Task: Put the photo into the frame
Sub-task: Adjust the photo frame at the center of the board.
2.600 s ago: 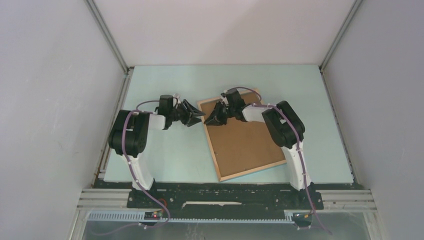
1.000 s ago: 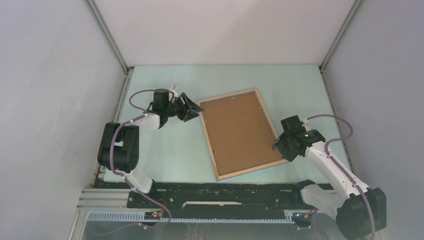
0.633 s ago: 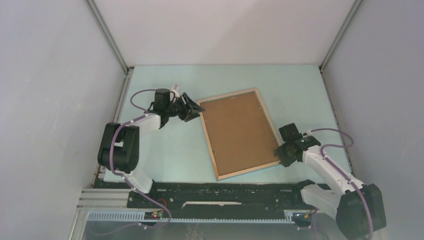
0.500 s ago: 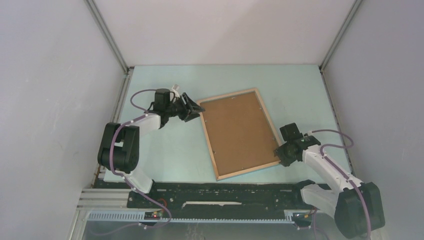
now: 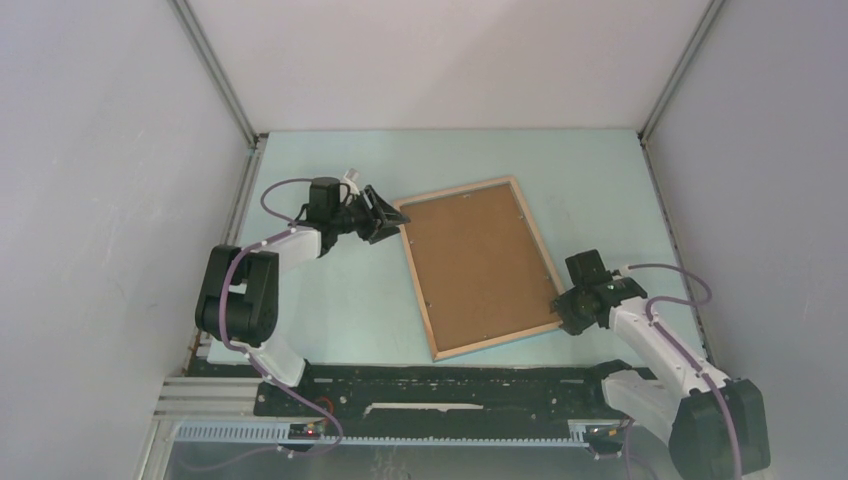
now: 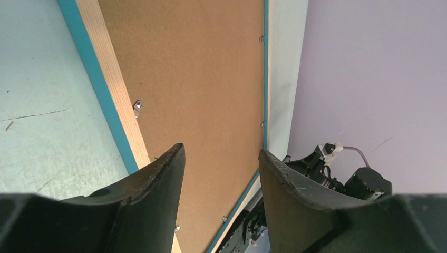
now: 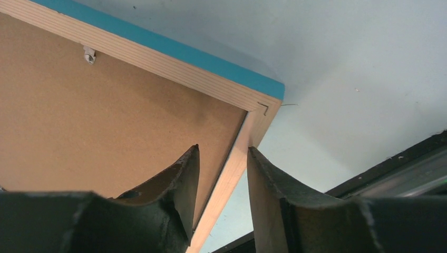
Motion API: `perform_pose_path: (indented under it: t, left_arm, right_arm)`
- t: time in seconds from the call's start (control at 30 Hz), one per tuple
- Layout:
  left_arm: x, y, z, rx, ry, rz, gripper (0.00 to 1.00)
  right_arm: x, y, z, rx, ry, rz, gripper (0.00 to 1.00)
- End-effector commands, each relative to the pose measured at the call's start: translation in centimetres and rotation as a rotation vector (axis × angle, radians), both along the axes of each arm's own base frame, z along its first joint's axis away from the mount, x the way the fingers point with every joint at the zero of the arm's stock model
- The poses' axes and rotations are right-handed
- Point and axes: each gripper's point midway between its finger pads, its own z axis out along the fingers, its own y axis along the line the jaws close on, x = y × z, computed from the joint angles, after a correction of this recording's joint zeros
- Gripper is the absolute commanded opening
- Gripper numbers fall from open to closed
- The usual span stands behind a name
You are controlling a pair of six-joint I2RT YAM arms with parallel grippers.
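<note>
The frame (image 5: 500, 340) lies face down on the pale table, its light wood back up and its turquoise edge (image 7: 158, 45) showing. A brown backing board (image 5: 475, 265) fills it. The photo is hidden in every view. My left gripper (image 5: 390, 222) is open at the frame's far left corner, and in the left wrist view its jaws (image 6: 220, 150) hover over the board (image 6: 195, 79) beside the wood rail (image 6: 113, 95). My right gripper (image 5: 562, 305) is open low at the near right corner. Its jaws (image 7: 222, 149) straddle the wood rail there: one finger over the board (image 7: 105, 116), the other at the rail's outer edge.
Small metal tabs (image 6: 137, 107) (image 7: 89, 54) sit along the inside of the frame's rim. Grey walls close in the table on three sides. A black mounting rail (image 5: 450, 385) runs along the near edge. The right arm (image 6: 342, 174) shows in the left wrist view.
The right arm left the frame's far end and swung to the near right corner, its jaws widening. The left arm rose a little at the far left corner, then held still.
</note>
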Motion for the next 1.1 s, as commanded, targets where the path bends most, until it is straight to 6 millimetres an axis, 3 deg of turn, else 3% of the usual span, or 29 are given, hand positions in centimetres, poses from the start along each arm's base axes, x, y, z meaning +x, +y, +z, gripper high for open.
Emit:
perform_pose_path:
  t: [0.0, 0.2, 0.47, 0.67, 0.8, 0.93, 1.07]
  left_arm:
    - [1.4, -0.7, 4.8, -0.022, -0.148, -0.024, 0.59]
    - [1.2, -0.8, 5.1, -0.036, -0.151, -0.028, 0.59]
    - [1.0, -0.7, 5.7, -0.041, -0.166, -0.029, 0.59]
    - [1.1, -0.3, 6.1, -0.027, -0.186, -0.019, 0.59]
    - [1.4, 0.5, 6.4, -0.005, -0.198, 0.003, 0.59]
    - [1.9, 1.7, 6.7, 0.03, -0.219, 0.036, 0.59]
    - [2.4, 3.2, 6.8, 0.095, -0.239, 0.072, 0.6]
  right_arm:
    - [-1.0, -1.1, 0.1, -0.047, 0.001, -0.009, 0.49]
    - [-0.7, -1.2, -0.2, -0.043, 0.008, -0.02, 0.5]
    - [0.2, -1.2, -1.3, -0.053, 0.027, -0.037, 0.4]
    - [0.9, -2.0, -1.6, -0.093, 0.019, -0.012, 0.2]
    - [2.5, -2.5, -1.9, -0.118, -0.017, 0.085, 0.01]
    - [4.7, -3.0, -1.8, -0.181, -0.032, 0.236, 0.0]
    - [6.3, -1.5, -2.5, -0.15, -0.002, 0.373, 0.0]
